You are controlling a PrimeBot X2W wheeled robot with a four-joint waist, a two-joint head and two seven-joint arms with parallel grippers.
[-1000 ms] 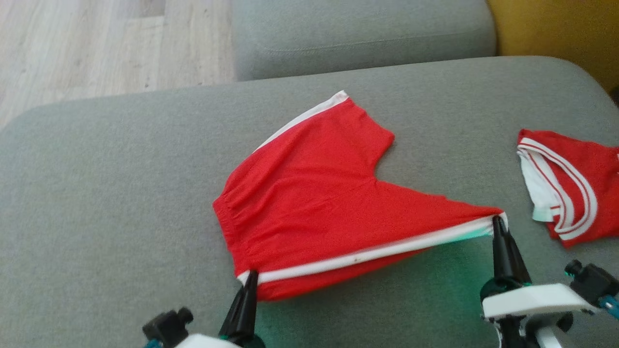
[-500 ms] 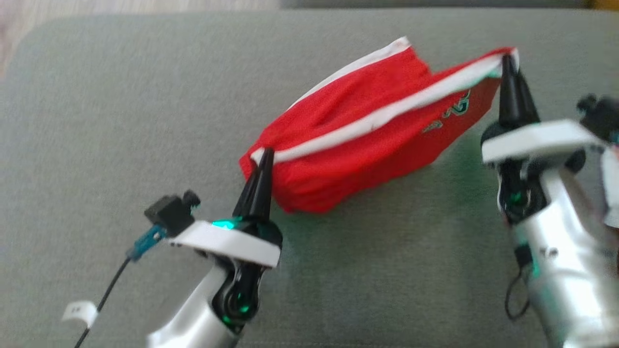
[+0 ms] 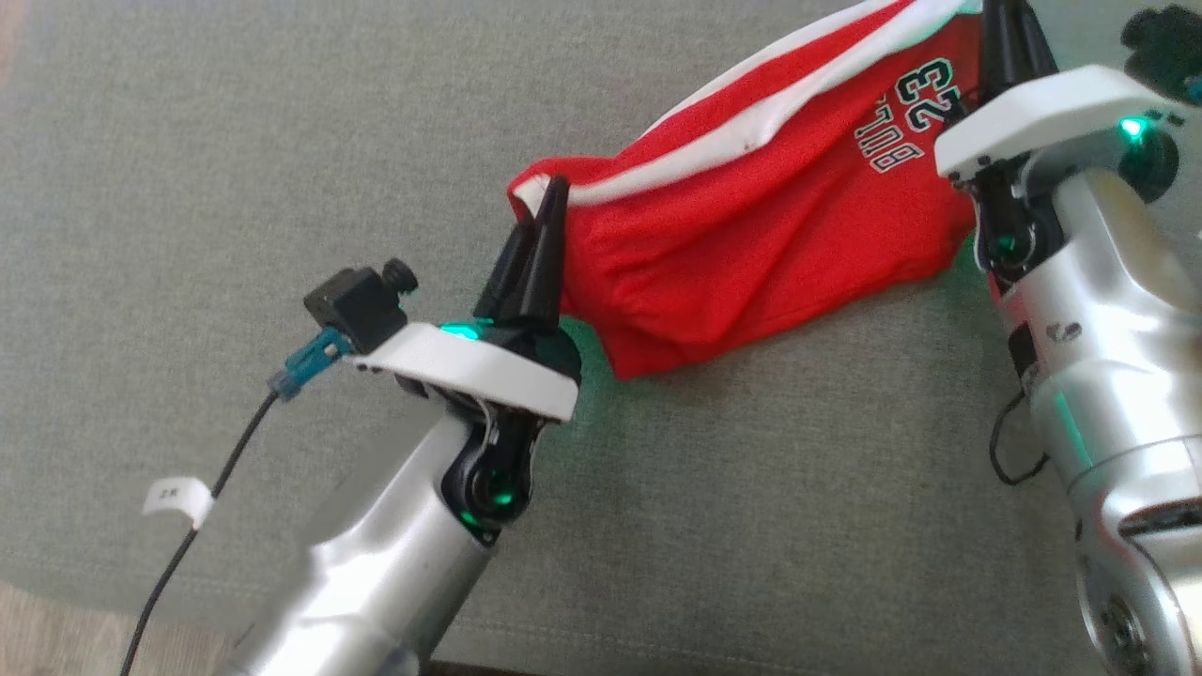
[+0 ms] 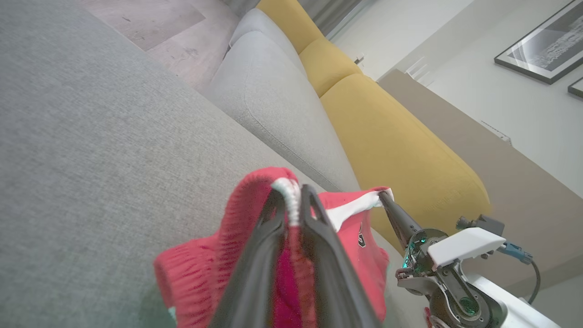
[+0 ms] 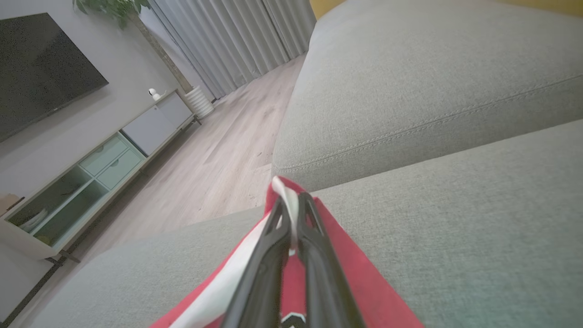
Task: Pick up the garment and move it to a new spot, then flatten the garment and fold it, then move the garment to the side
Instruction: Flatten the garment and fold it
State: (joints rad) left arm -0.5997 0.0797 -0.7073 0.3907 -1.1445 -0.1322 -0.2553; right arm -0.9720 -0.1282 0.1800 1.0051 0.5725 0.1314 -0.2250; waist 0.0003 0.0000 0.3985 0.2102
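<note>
**Garment held at two corners above the seat.** The red garment [image 3: 751, 235], with white trim and a printed number, hangs stretched between the two claws over the grey sofa cushion [image 3: 282, 141]. Its sagging lower fold lies close to the cushion. Whether it touches cannot be told.

**Left claw** [image 3: 549, 202]: in the left wrist view the fingers [image 4: 266, 237] stand slightly apart with the white-trimmed corner between them. Whether they pinch it firmly or merely flank it cannot be told.

**Right claw** [image 3: 1000, 14]: closed tight on the opposite white-trimmed corner, as the right wrist view shows, with the trim pressed between its fingers [image 5: 319, 255].

**Judged stage:** the garment has been laid flat and is now being folded in half.

**Judged risks:**
- The left claw's corner may slip out. The cloth would then swing from the right claw alone and land in a heap, so folding would have to begin again.
- The top edge slants and the middle hangs slack. Lowering it in this state would probably trap folds underneath.
- The open-weave fabric could catch on a pointed fingertip at release and be dragged out of place.
- Pulling the claws further apart could tug the cloth from the weaker hold.
</note>
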